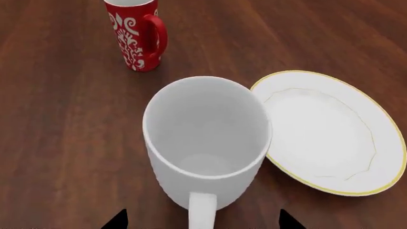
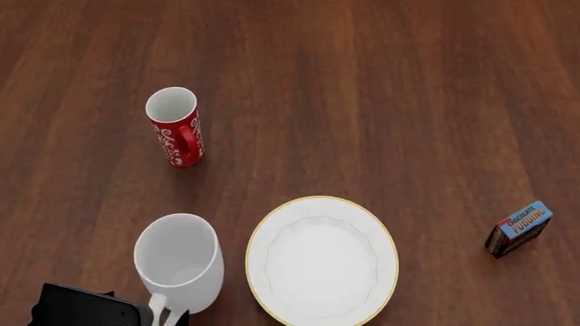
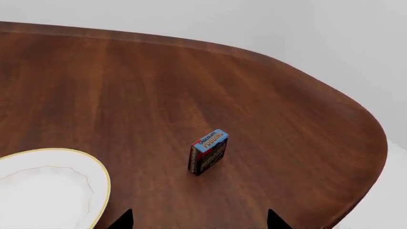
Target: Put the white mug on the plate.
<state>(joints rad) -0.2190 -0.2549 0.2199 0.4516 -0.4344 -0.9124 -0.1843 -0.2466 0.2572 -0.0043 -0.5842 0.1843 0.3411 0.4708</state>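
Note:
The white mug (image 2: 178, 261) stands upright on the wooden table, just left of the plate (image 2: 322, 261), which is round and white with a thin gold rim. In the left wrist view the mug (image 1: 207, 129) fills the middle, its handle (image 1: 202, 210) pointing toward my left gripper (image 1: 203, 222). That gripper is open: its dark fingertips (image 1: 117, 220) stand wide on either side of the handle without touching it. The plate (image 1: 330, 133) lies bare beside the mug. My right gripper (image 3: 198, 222) is open over bare wood, with nothing between its fingers, beside the plate's edge (image 3: 45, 191).
A slimmer red mug (image 2: 175, 129) with a white swirl pattern stands upright farther back on the left. A small chocolate pudding box (image 2: 518, 229) stands on the right. The table's rounded edge (image 3: 356, 119) curves beyond the box in the right wrist view.

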